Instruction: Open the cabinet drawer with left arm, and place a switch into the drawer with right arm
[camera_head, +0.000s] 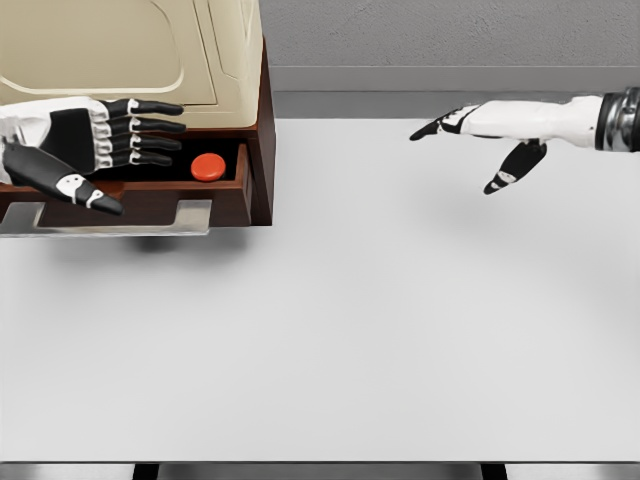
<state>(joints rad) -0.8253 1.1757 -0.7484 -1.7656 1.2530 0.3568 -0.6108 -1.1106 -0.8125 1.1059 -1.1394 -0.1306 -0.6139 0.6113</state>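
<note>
Bright, even light; soft shadows, slight blur.

L hand (95, 150) fingers flat, close together; R hand (480, 140) relaxed, empty.

I read the surface (350, 330) as matt white, smooth, without grain. At its far left corner the cabinet (150, 50) looks like smooth cream plastic over dark brown wood sides; its drawer (215, 195) has a brushed grey metal handle (110, 218). The switch (208, 167) is glossy orange-red plastic. Both hands' fingers (150, 130) look black, satin plastic.
</note>
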